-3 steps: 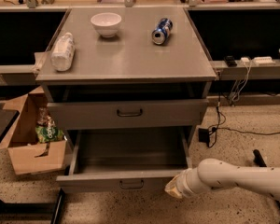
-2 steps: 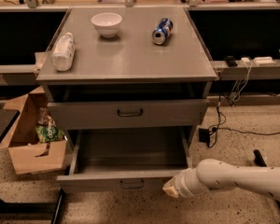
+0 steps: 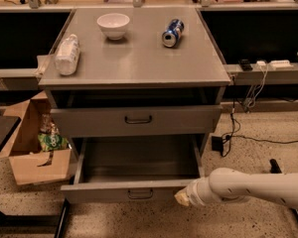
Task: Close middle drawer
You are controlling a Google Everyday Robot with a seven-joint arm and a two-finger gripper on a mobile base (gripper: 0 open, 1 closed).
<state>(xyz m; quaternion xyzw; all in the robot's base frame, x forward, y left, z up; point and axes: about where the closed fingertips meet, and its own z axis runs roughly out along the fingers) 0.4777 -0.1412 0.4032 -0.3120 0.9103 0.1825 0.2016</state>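
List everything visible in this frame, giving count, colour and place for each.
cabinet: one, grey, centre of view
bowl: one, white, back of the cabinet top
can: one, blue, on its side right of the bowl
bottle: one, pale, lying at the top's left edge
upper drawer: one, grey, just under the top
middle drawer: one, grey, pulled far out
cardboard box: one, brown, floor left of the cabinet
packet: one, green, inside the box
adapter: one, black, floor right of the cabinet
arm: one, white, entering from lower right
gripper: one, pale, at the right end of the middle drawer's front
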